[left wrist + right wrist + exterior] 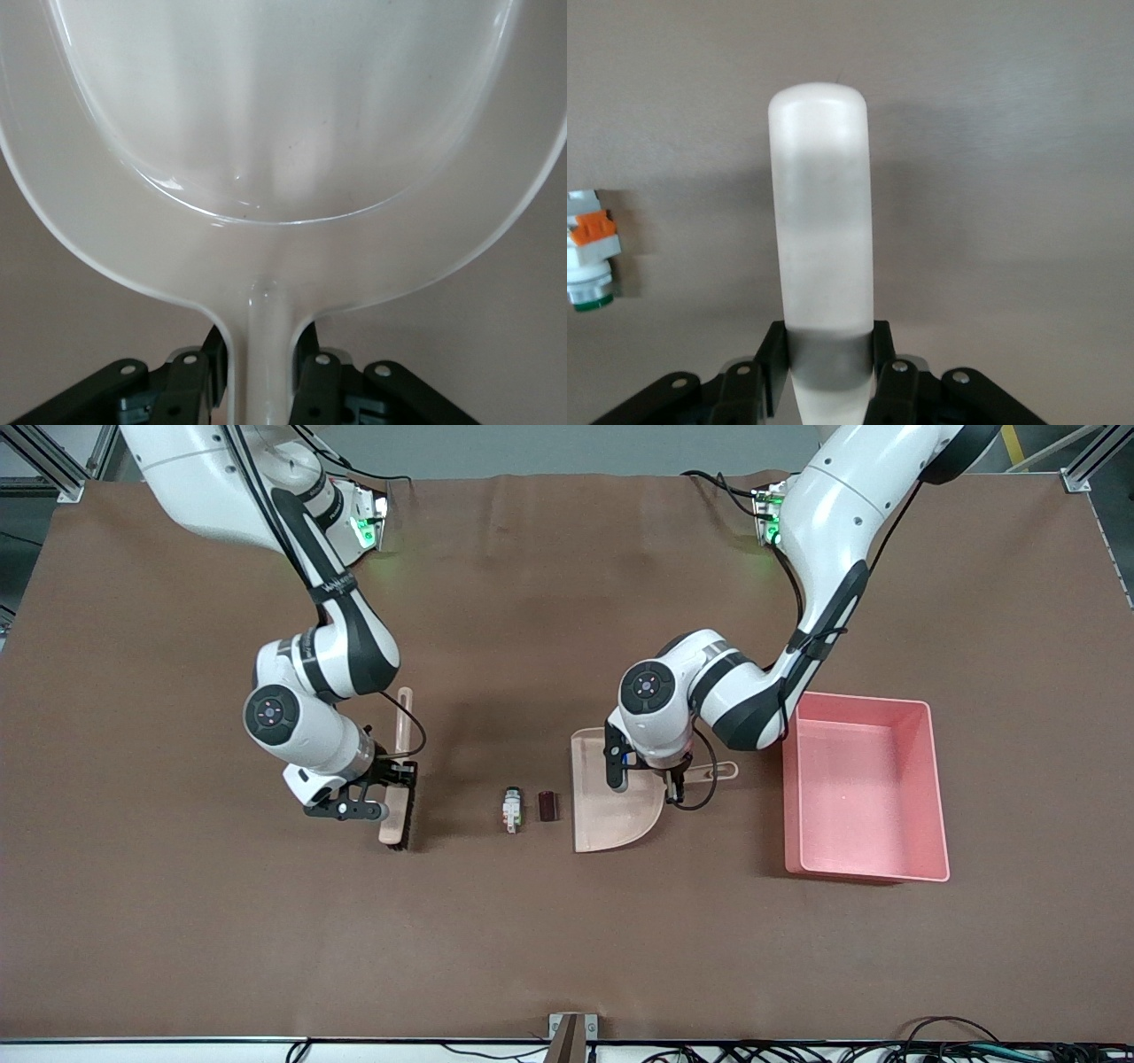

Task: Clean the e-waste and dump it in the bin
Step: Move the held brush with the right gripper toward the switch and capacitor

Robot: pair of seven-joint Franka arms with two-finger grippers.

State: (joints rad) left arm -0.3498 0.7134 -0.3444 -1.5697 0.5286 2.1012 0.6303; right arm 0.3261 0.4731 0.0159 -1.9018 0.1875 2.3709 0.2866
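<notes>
While you watch: left gripper (671, 772) fingers clamped on dustpan (611, 802) handle, pan a little above worktop (567, 939). Right gripper (396, 779) fingers clamped on brush (400, 779), bristles down. White piece (511, 810) and maroon block (548, 805) lie between brush and dustpan, just beside pan's mouth. Pink bin (864, 788) near dustpan, toward left arm's end.

place: robot lab | evidence: aluminium frame (53, 465), cloth-covered table (567, 957), loose cables (886, 1050)
</notes>
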